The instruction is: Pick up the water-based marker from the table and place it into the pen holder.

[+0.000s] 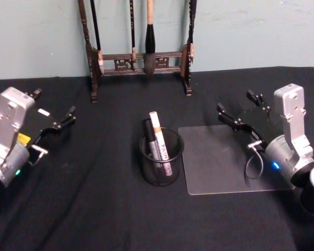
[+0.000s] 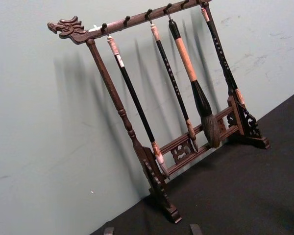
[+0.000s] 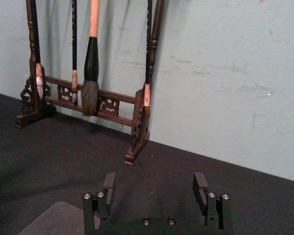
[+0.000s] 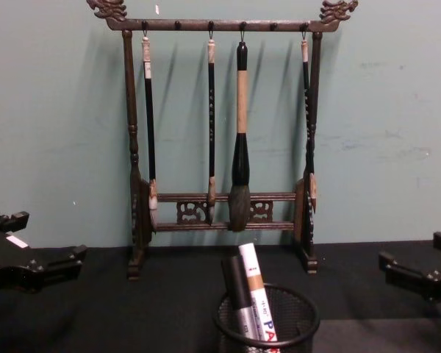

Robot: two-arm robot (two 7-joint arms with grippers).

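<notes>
The water-based marker [image 1: 158,137] is found inside the pen holder [image 1: 161,157], standing almost upright on its long axis, its white end pointing up and leaning a little toward the rear left rim of the cup. Just beside it a second, darker marker [image 1: 148,137] is seen, touching it along the side and tilted the same way. In the chest view both markers [image 4: 258,294] rise above the mesh rim of the pen holder [image 4: 265,321]. The cup is placed near the middle of the counter [image 1: 94,209], which is covered with black cloth. A clear flat sheet [image 1: 227,159] lies on the cloth just beside the cup on its right. Behind, close to the wall, a wooden brush rack [image 1: 138,63] is placed with several brushes hung from it, well apart from the cup. Open cloth is left in front of the cup and on its left. The left pincer [image 1: 56,117] is held over the left part of the counter, released and grasping nothing. The right pincer [image 1: 239,109] is held above the far right corner of the sheet, its fingers [image 3: 201,183] spread apart and empty.
</notes>
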